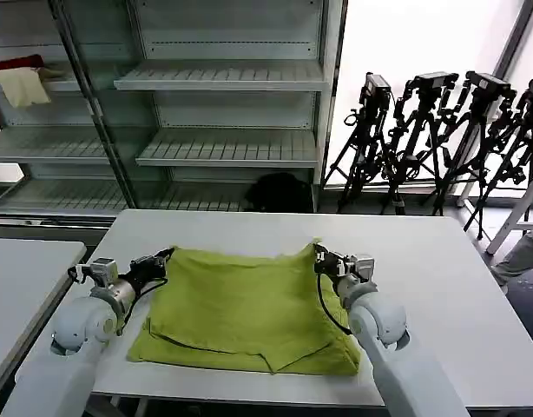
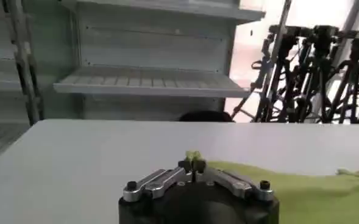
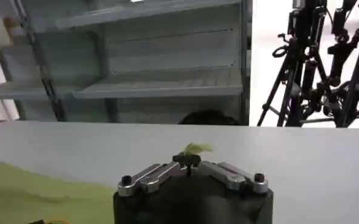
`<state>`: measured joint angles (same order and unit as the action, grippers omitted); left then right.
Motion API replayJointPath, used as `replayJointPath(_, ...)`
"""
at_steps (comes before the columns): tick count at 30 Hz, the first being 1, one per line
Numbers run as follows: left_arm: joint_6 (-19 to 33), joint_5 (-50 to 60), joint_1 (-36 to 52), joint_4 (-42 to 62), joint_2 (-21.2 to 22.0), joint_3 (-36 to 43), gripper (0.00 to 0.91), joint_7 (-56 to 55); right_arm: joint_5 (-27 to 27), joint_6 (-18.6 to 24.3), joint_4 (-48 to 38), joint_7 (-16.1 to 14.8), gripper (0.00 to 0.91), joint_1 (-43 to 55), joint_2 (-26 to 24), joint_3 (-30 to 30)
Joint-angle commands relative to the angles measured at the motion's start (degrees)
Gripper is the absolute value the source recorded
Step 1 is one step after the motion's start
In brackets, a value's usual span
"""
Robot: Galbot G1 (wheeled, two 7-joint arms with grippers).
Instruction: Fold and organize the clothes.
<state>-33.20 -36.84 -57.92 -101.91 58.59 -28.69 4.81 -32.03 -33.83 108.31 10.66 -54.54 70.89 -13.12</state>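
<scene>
On my head view the lime-green T-shirt [image 1: 245,308] lies partly folded on the white desk [image 1: 423,261], in the lower middle of the frame. My left gripper [image 1: 169,254] is closed on the shirt's far left corner, left of centre. My right gripper [image 1: 318,253] pinches the far right corner, right of centre; both wrist views show green fabric clamped between closed fingertips.

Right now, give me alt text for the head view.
A lime-green T-shirt lies partly folded on a white table, its two far corners pinched by the left hand and right hand. Metal shelving and tripods stand behind.
</scene>
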Motion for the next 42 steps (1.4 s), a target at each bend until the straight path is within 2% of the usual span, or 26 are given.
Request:
replayJointPath(1,0.0,-1.6,-6.0,-5.4,-0.5,-2.7,0.0,1.4,-1.5,0.0,9.2,0.4,0.0,-8.8,-0.9,-1.2)
replayJointPath(10,0.0,0.0,-13.6,-8.1,-0.9,-5.8,0.0,4.0,1.0,0.1,15.9,-1.6,0.0,-19.6,-1.4,-4.0)
replayJointPath(21,0.1,0.8,-21.7,-11.5,-2.2,-11.3,0.0,6.0,3.8,0.2,20.1,-3.7,0.0,-26.7,-2.0,-5.7)
replayJointPath(33,0.1,3.4,-24.4,-12.3,-2.3,-13.3,0.0,7.3,7.1,0.3,19.8,-6.1,0.0,-29.3,-1.9,-6.4)
replayJointPath(42,0.1,3.5,-24.5,-12.1,-2.2,-13.9,0.0,7.0,6.9,0.4,21.1,-7.2,0.0,-31.3,-1.6,-7.5)
